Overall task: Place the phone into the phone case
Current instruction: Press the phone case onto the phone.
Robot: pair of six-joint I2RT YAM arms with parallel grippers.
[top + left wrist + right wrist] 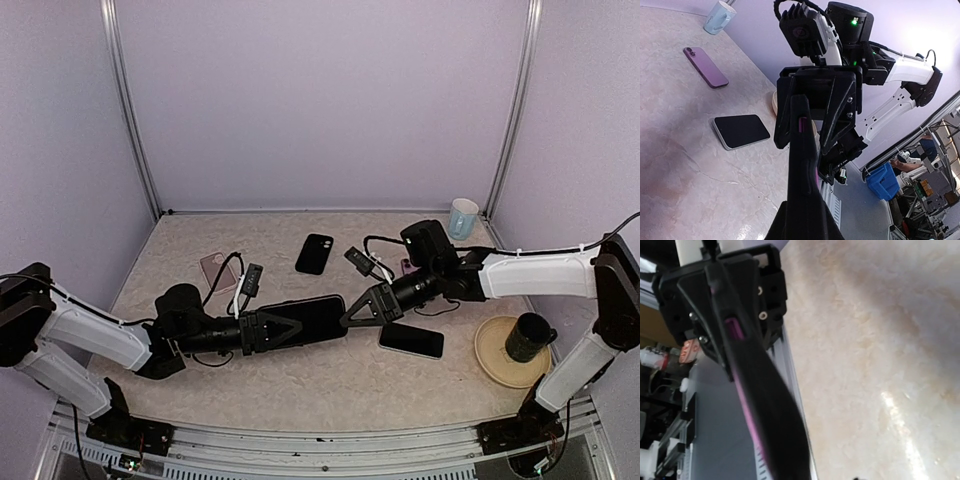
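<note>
Above the middle of the table, a black phone case [318, 318] is held level between both arms. A purple side button and a pink edge show along its rim [801, 125], so the phone sits inside it. My left gripper [292, 325] is shut on the case's left end, its fingers [777, 222] clamping the flat sides. My right gripper [350, 314] stands open astride the right end, with a gap between one finger [840, 115] and the case. In the right wrist view the case's edge [765, 405] runs toward the left gripper [725, 300].
On the table lie a dark-screened phone [411, 340], a black case or phone [315, 253], a pink case [218, 268] and a purple phone [705, 66]. A pale blue mug [463, 217] stands far right. A dark mug [527, 337] sits on a beige plate [495, 368].
</note>
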